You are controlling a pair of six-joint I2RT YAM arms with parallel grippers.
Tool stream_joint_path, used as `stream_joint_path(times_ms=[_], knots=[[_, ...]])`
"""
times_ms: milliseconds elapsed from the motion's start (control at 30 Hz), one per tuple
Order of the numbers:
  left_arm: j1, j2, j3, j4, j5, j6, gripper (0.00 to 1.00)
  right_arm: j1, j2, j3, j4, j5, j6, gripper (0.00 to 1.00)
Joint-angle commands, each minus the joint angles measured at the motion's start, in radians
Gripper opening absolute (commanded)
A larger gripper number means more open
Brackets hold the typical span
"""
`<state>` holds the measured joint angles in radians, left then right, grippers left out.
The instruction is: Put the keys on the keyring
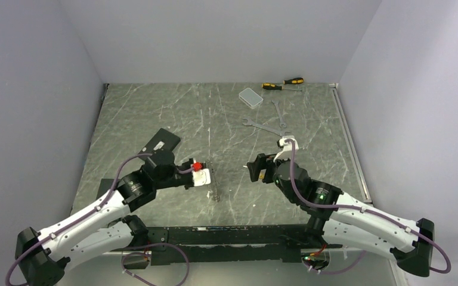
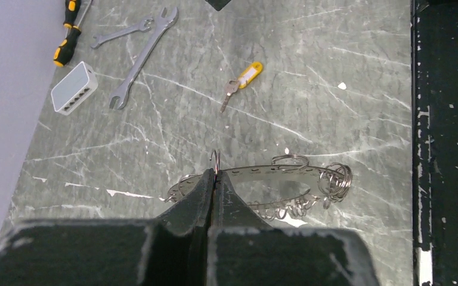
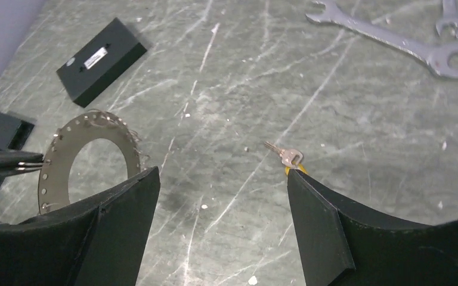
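The left gripper (image 2: 214, 176) has its jaws pressed together on the rim of the keyring (image 2: 262, 179), a thin, flat, silver metal keyring punched with small holes around its band. Small wire loops hang in a bunch along one side, and one little loop pokes up just above the fingertips. In the right wrist view the keyring (image 3: 89, 156) stands tilted on edge, its open centre facing the camera, with the left gripper's fingers (image 3: 6, 161) pinching it from the side. From above it shows only as a thin line (image 1: 215, 186) just beside the left gripper (image 1: 207, 179). Whether its lower edge touches the table (image 1: 155, 113) cannot be told for certain.

The right gripper (image 3: 222, 179) has its jaws spread wide and holds nothing. Beneath it on the dark green marbled table lies the key (image 3: 285, 157), a small silver key with a yellow-orange plastic tag. Its tag end is partly hidden by one finger. In the left wrist view the key (image 2: 241, 83) lies flat, well apart from the keyring. In the top view the right gripper (image 1: 255, 170) hangs over that spot and partly covers the key.

Toward the far edge lie two long silver open-ended wrenches (image 1: 268, 122). Beyond them are two yellow-and-black screwdrivers (image 1: 282, 84) and a small pale rectangular box (image 1: 250, 97). A flat black rectangular block (image 3: 101, 59) with a white label rests on the table behind the keyring.
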<state>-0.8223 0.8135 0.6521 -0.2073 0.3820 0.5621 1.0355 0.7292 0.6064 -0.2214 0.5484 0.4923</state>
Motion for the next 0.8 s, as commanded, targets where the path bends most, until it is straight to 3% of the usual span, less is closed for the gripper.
stream_joint_path(times_ms=[0,200,333,433,533,767], knots=[[-0.001,-0.035,-0.056,0.195,0.02,0.033,0.0,-0.003,0.006,-0.011,-0.085,0.09,0.199,0.81],[-0.004,-0.127,-0.138,0.219,0.142,0.171,0.0,-0.004,0.062,0.004,-0.127,0.099,0.296,0.79],[-0.008,-0.226,-0.201,0.255,0.149,0.221,0.0,-0.017,0.14,0.054,-0.168,0.078,0.371,0.76],[-0.009,-0.271,-0.217,0.258,0.159,0.21,0.0,-0.1,0.231,0.104,-0.193,-0.067,0.428,0.73],[-0.01,-0.275,-0.223,0.274,0.175,0.184,0.0,-0.209,0.321,0.15,-0.201,-0.237,0.462,0.63],[-0.01,-0.236,-0.219,0.34,0.217,0.122,0.0,-0.224,0.539,0.296,-0.278,-0.3,0.455,0.63]])
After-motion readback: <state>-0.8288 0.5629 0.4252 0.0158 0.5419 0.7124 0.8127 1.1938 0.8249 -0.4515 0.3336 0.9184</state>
